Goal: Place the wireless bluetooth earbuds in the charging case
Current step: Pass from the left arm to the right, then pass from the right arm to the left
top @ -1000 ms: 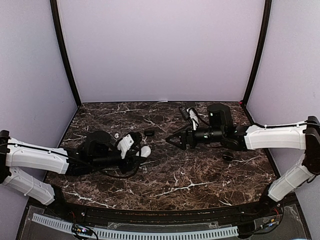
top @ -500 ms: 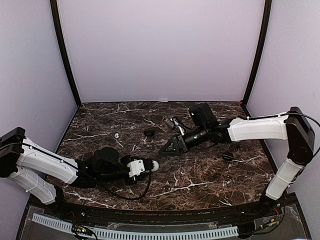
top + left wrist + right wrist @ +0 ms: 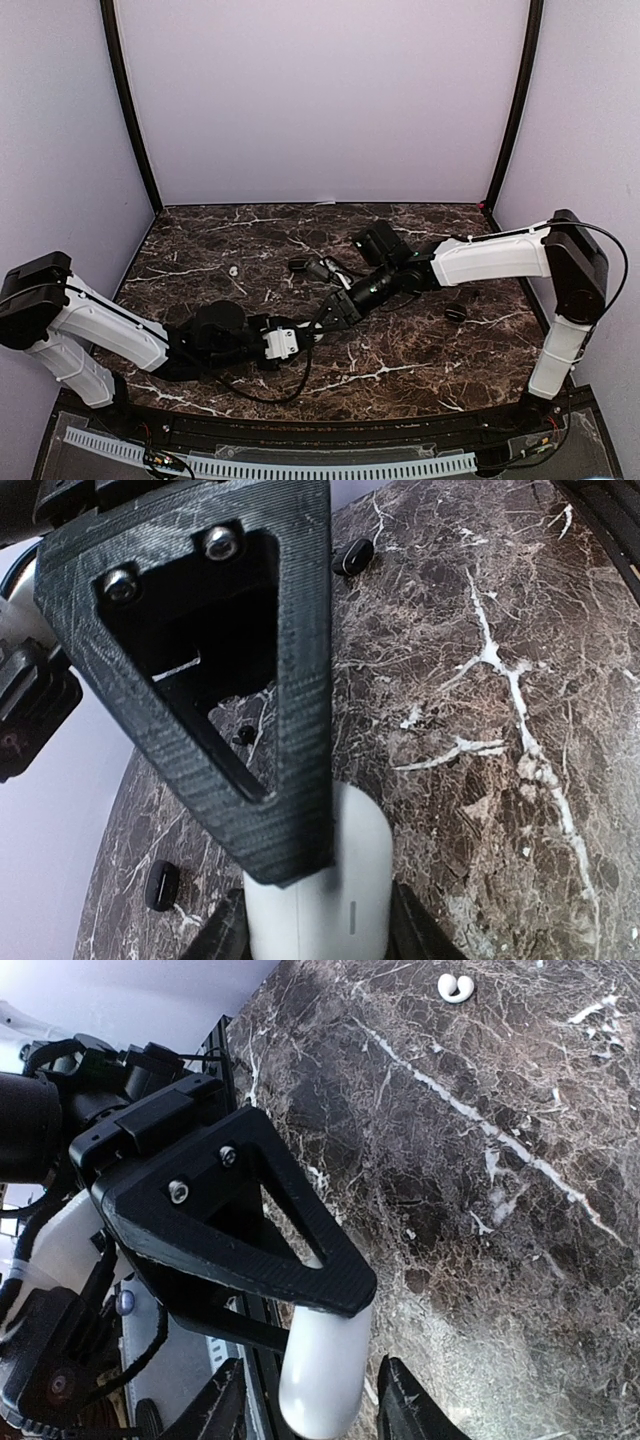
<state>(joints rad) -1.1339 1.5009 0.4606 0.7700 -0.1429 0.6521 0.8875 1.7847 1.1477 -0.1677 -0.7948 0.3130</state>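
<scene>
My left gripper [image 3: 303,334] is shut on a white pebble-like charging case [image 3: 325,890], held low over the marble table near the front middle. Its lid looks shut. My right gripper [image 3: 322,318] has reached across to it. Its jaws stand open on either side of the case's rounded end [image 3: 320,1375], with a gap on one side. One right finger lies across the case in the left wrist view. A white earbud [image 3: 232,270] lies on the table at the left, also in the right wrist view [image 3: 455,987]. A tiny black bud-like speck [image 3: 240,735] lies further off.
A black pebble-like case [image 3: 298,265] lies mid-table behind the grippers, and another [image 3: 455,313] lies at the right. The left wrist view shows two black cases [image 3: 352,555] [image 3: 162,885]. The table's front rail [image 3: 300,420] is close to the grippers.
My left gripper carried the white case right and toward the front edge. My right arm swung left and forward, and its open jaws now straddle the case.
</scene>
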